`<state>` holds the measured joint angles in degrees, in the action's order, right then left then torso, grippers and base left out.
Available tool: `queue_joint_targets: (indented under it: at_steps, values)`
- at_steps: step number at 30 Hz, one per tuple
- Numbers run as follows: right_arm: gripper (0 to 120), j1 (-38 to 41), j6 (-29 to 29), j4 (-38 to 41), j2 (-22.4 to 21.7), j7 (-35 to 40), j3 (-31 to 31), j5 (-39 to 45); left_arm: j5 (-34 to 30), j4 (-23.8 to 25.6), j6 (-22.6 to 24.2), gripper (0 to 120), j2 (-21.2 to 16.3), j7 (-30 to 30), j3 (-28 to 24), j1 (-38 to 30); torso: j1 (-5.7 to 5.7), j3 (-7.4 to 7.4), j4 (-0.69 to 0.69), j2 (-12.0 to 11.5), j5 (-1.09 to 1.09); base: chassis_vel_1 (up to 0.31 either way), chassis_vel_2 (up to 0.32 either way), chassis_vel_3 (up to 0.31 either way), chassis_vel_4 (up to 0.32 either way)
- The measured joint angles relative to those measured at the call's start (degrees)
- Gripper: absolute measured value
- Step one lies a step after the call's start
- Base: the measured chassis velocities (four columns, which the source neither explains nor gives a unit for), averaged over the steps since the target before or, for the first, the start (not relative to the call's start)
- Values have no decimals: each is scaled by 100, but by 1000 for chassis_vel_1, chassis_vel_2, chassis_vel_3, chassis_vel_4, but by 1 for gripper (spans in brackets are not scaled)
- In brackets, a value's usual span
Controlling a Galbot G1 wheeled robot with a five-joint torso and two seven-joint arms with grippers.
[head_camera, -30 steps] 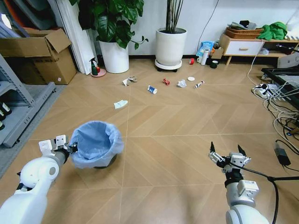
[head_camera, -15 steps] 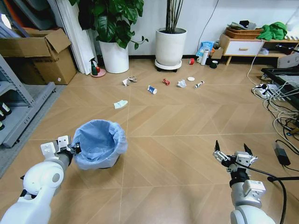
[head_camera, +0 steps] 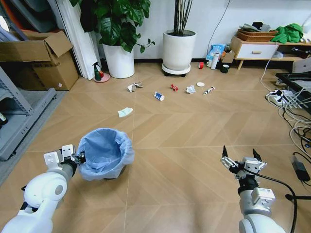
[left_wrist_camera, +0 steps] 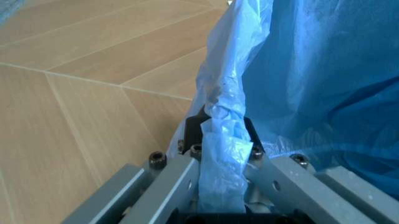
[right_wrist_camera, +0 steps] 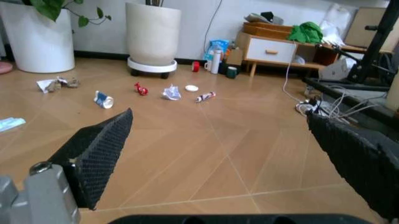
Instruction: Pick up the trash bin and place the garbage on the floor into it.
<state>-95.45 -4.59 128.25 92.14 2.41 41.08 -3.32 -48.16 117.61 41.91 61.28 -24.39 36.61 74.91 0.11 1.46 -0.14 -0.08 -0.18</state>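
Note:
The trash bin (head_camera: 104, 154), a small dark bin lined with a crinkly light blue bag (left_wrist_camera: 311, 70), sits low at the near left. My left gripper (head_camera: 77, 158) is shut on its rim, and the bag's edge is pinched between the fingers of that gripper (left_wrist_camera: 218, 135). My right gripper (head_camera: 241, 159) hangs open over bare floor at the near right, its black fingers (right_wrist_camera: 103, 149) spread wide. The garbage lies farther ahead: a pale wad (head_camera: 125, 112), a paper wad (head_camera: 132, 86), a carton (head_camera: 159, 96), a red wrapper (head_camera: 173, 87), a white wad (head_camera: 190, 89), a disc (head_camera: 200, 84) and a tube (head_camera: 208, 90).
Two large white plant pots (head_camera: 119, 60) (head_camera: 178, 50) stand behind the litter. A cardboard box (head_camera: 36, 58) and a metal shelf (head_camera: 19, 121) line the left side. Cables (head_camera: 291, 121) and a low cabinet (head_camera: 257, 50) sit on the right. A red tape roll (head_camera: 200, 65) lies near the cabinet.
The whole head view has shifted slightly, with the litter now a little lower in the picture. The left gripper keeps its hold on the bin, and the right gripper stays open.

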Motion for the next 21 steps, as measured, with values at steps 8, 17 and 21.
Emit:
queue_joint_targets:
  at_steps: [8, 17, 21]
  values:
    - [100, -10, 1, 0, 0, 0, -37, -66, 0, 55, -22, 0, 5, 32, -2, 66, 0, 0, 1, 0, 0, -27, 145, 35, -148]
    - [100, -25, 18, -4, 0, -2, -66, -112, 81, 109, -63, 0, 18, 106, 16, 159, -1, 0, 1, 0, 0, -14, 151, 33, -142]
    - [100, -30, 21, -4, 0, -4, -65, -127, 80, 133, -65, 0, 26, 117, 21, 168, -1, 0, 0, 0, 0, -55, 121, 68, -116]
